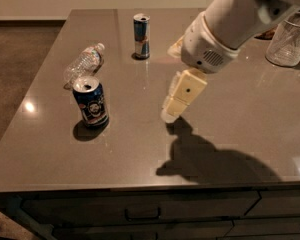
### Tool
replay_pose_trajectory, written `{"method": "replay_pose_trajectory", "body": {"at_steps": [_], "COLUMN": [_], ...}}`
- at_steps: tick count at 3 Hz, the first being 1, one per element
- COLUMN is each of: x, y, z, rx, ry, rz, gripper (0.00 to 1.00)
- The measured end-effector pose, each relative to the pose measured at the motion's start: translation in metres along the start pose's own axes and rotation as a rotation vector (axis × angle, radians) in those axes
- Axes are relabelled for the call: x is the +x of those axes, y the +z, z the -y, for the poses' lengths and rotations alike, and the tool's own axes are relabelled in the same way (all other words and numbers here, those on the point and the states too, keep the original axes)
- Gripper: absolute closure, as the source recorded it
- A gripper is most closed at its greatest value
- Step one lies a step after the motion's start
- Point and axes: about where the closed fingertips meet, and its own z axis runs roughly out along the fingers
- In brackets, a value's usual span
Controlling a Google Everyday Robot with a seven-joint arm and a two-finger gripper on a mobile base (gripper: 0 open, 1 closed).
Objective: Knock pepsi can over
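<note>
The pepsi can (pixel 91 102), dark blue with a round logo and an open silver top, stands upright on the grey table (pixel 140 149) at the left front. My gripper (pixel 171 114) hangs from the white arm over the middle of the table, to the right of the can and apart from it, with its cream fingers pointing down-left.
A clear plastic water bottle (pixel 84 63) lies on its side just behind the pepsi can. A taller slim blue-and-silver can (pixel 141 36) stands at the back. A clear glass (pixel 289 40) stands at the far right. The table's front edge runs above dark drawers.
</note>
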Motion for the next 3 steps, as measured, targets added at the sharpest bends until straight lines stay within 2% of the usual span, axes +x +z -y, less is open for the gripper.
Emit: {"method": "replay_pose_trajectory", "body": {"at_steps": [1,2,3], "x": [-0.027,-0.050,-0.070], "y": [0.035,0.063,0.083], "z": [-0.004,-0.006,-0.005], "rx": [-0.067,-0.106,-0.119], "ry": [0.004,0.019,0.039], "rz": [0.065,0.117,0.168], "gripper": [0.00,0.00,0.00]}}
